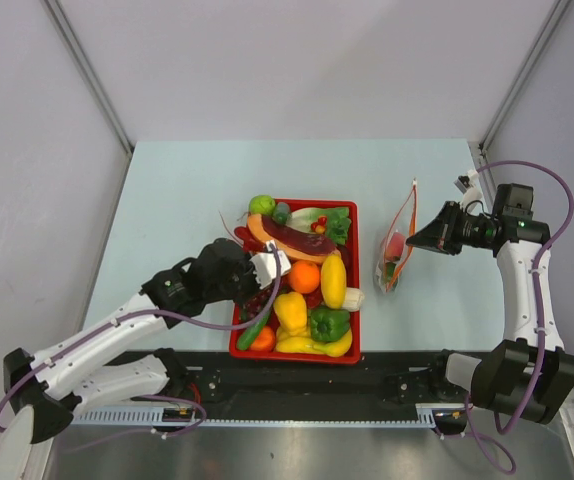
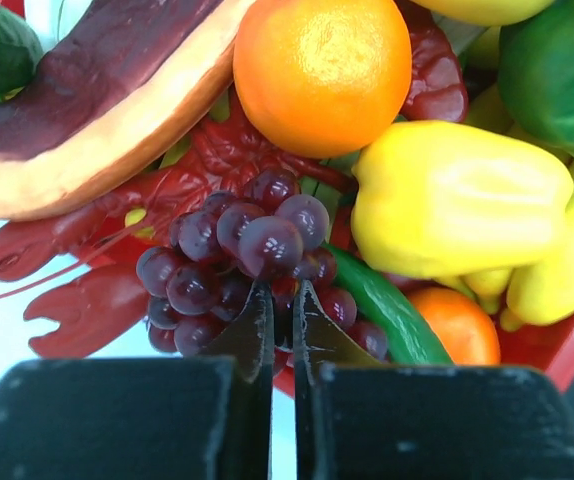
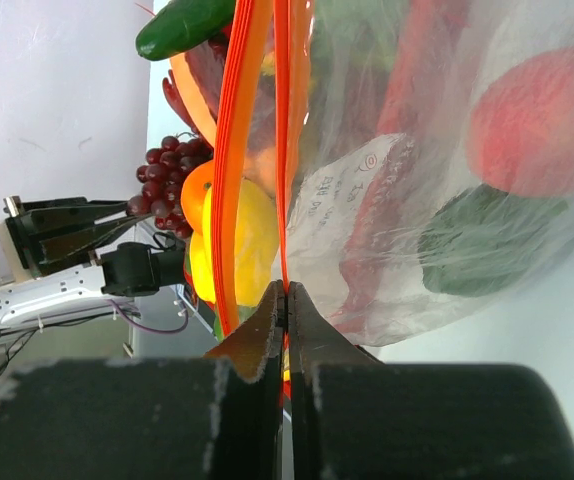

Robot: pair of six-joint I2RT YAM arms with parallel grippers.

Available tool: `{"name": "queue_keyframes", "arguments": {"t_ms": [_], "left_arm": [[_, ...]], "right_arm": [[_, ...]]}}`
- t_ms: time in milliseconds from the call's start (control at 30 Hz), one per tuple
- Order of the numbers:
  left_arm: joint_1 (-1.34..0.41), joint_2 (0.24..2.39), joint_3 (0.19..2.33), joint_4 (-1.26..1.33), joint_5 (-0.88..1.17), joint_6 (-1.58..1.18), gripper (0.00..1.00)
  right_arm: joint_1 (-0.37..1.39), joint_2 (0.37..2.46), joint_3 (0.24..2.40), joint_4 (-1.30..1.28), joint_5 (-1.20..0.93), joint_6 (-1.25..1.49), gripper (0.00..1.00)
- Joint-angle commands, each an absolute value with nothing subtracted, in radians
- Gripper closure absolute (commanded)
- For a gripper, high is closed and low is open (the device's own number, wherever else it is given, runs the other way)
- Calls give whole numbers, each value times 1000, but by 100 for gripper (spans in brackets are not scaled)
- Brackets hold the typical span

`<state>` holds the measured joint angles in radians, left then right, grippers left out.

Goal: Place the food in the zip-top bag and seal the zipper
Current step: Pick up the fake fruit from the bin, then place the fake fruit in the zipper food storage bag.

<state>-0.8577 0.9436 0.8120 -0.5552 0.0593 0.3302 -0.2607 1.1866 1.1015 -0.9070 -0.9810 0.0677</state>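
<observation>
My left gripper (image 2: 282, 305) has its fingers all but together, nipping the near edge of the purple plastic grape bunch (image 2: 237, 245); only a thin slit shows between them. The bunch lies on a red toy lobster (image 2: 87, 300) at the left side of the red rectangular plastic tray (image 1: 294, 358); a glossy toy orange (image 2: 322, 70) sits just beyond it; a yellow toy pepper (image 2: 447, 200) sits just to its right.

My right gripper (image 3: 287, 295) has its fingers pressed flat together on one lip of the thin orange-red zipper strip (image 3: 282, 150); the other lip bows away from it, so the mouth stands open. The clear crinkly zip-top bag (image 3: 397, 200) is held up on edge over the pale blue table (image 1: 187, 200), right of the tray and apart from it; inside it I see a pink toy peach (image 3: 537, 120) and a dark green avocado-like piece (image 3: 477, 245).
</observation>
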Motion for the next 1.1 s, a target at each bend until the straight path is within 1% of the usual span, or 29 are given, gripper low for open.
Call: {"name": "queue_keyframes", "arguments": {"t_ms": [0, 233, 367, 533, 667, 700, 800, 1067], "left_arm": [[-861, 904, 920, -627, 72, 304, 100], [-861, 920, 1075, -692, 110, 291, 100], [-862, 963, 1178, -706, 143, 279, 100], [-862, 1071, 1376, -686, 207, 230, 100], [-896, 1189, 1551, -612, 242, 175, 100], [-919, 1213, 1613, -600, 247, 166, 100], [-989, 1302, 1701, -542, 249, 166, 100], [-1078, 1489, 1782, -229, 271, 33, 100]], "right_arm": [[-256, 1180, 1112, -897, -993, 63, 100], [-255, 1184, 1112, -894, -997, 66, 100], [-253, 1186, 1114, -893, -999, 64, 100], [-253, 1186, 1112, -893, -1009, 63, 100], [-247, 1190, 1114, -893, -1009, 64, 100], [-245, 1189, 1112, -891, -1011, 64, 100], [-242, 1196, 1126, -897, -1012, 61, 100], [-242, 1203, 1144, -920, -1015, 49, 100]]}}
